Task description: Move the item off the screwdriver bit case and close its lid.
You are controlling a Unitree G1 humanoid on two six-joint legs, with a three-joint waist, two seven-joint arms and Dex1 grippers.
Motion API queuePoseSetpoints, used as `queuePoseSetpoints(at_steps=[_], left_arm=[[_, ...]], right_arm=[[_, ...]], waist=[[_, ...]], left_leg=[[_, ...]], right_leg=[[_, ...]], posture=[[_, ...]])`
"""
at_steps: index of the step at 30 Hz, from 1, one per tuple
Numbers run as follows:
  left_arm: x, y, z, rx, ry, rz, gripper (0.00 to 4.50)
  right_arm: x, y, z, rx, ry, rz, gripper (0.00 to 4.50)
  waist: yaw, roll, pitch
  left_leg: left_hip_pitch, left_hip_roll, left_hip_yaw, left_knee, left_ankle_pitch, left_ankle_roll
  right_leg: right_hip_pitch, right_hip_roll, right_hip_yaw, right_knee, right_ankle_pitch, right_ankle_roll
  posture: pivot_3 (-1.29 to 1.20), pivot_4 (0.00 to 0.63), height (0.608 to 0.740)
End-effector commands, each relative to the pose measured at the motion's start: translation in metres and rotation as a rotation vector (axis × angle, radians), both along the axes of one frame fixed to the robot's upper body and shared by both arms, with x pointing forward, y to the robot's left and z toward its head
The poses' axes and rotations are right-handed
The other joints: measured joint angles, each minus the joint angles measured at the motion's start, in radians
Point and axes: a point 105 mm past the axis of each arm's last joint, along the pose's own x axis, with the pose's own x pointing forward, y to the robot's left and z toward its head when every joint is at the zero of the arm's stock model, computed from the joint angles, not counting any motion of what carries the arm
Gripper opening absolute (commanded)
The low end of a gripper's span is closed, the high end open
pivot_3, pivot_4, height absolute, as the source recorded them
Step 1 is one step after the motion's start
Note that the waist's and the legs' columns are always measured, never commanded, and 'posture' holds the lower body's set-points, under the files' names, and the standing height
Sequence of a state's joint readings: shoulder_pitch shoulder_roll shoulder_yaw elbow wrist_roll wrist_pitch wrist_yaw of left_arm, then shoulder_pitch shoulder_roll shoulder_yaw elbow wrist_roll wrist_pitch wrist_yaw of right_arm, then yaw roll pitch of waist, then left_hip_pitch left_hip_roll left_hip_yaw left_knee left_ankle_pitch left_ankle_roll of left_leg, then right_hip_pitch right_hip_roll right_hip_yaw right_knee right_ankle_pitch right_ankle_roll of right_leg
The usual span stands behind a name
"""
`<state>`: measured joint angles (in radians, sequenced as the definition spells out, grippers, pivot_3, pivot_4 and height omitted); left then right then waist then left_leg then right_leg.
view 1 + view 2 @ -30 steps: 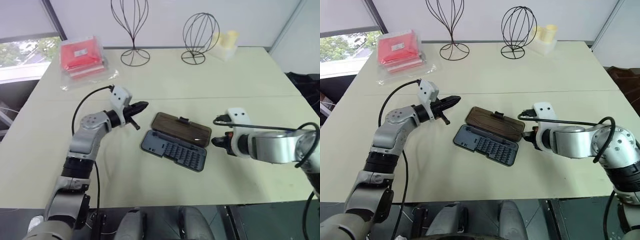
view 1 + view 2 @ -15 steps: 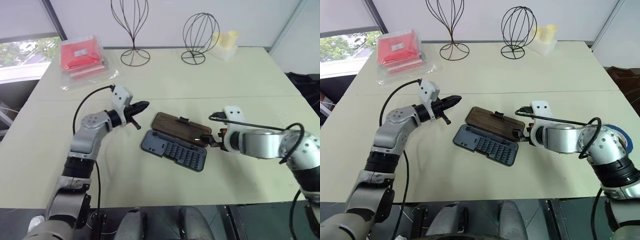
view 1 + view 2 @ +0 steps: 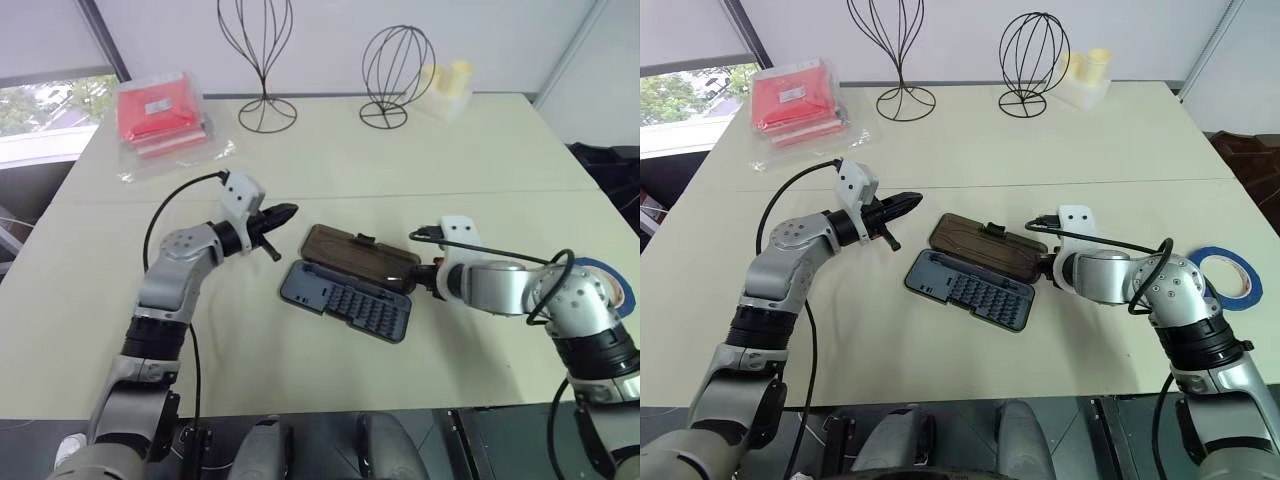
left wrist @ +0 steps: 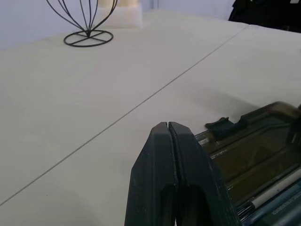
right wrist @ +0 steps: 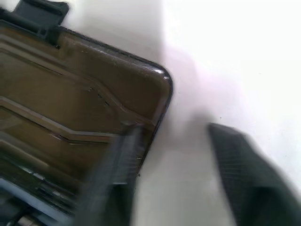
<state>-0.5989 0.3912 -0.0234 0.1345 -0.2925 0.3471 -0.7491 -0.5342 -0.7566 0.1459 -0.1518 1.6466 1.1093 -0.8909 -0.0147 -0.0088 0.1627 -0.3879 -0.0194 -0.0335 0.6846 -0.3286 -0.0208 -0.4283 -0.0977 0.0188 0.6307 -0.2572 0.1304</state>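
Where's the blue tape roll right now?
The blue tape roll lies flat on the table at the robot's far right, apart from the open bit case, with the right tool between them at the lid's corner.

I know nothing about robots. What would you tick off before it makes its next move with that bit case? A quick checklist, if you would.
1. Nothing lies on the bit case: ok. The blue tape roll sits on the table to its right, apart from it.
2. Lid shut: not ok. It lies open, flat on the table.
3. Right tool open and at the lid's edge: ok. Its fingers are spread at the lid's corner.
4. Left tool clear of the lid: ok. It is shut, off the case's left end.
5. Right tool touching the lid: cannot tell.
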Motion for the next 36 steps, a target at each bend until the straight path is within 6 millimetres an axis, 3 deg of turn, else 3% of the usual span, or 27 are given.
queuePoseSetpoints(at_steps=[1,12,22,36], left_arm=[[-0.002,0.003,0.014,-0.002,-0.051,0.007,0.0],[-0.004,0.009,0.013,0.001,-0.05,0.026,0.0],[-0.004,0.007,0.009,0.003,-0.038,0.017,0.0],[-0.004,0.006,0.01,0.005,-0.036,0.008,0.0]], right_arm=[[-0.001,-0.001,0.001,-0.012,0.0,0.012,0.03],[-0.014,0.006,-0.006,-0.028,0.045,0.076,0.03],[-0.038,0.001,0.0,0.002,0.091,0.002,0.03],[-0.038,0.007,0.003,0.016,0.07,-0.013,0.03]], waist=[[0.001,0.0,0.0],[0.003,-0.001,-0.001],[0.003,-0.001,0.0],[0.001,-0.001,0.0]], left_leg=[[0.0,0.0,0.0,0.0,0.0,0.0],[0.0,-0.001,0.0,0.0,0.0,0.0],[0.0,-0.001,0.0,0.0,-0.001,0.001],[0.0,0.0,0.0,0.0,-0.001,0.001]], right_leg=[[0.0,0.0,0.0,0.0,0.0,0.0],[0.0,0.0,0.0,0.0,0.0,0.0],[0.0,-0.001,0.0,0.0,0.0,0.0],[0.0,0.0,0.0,0.0,0.0,0.0]], posture=[[0.0,0.15,0.74],[0.0,0.15,0.74],[0.0,0.15,0.74],[0.0,0.15,0.74]])
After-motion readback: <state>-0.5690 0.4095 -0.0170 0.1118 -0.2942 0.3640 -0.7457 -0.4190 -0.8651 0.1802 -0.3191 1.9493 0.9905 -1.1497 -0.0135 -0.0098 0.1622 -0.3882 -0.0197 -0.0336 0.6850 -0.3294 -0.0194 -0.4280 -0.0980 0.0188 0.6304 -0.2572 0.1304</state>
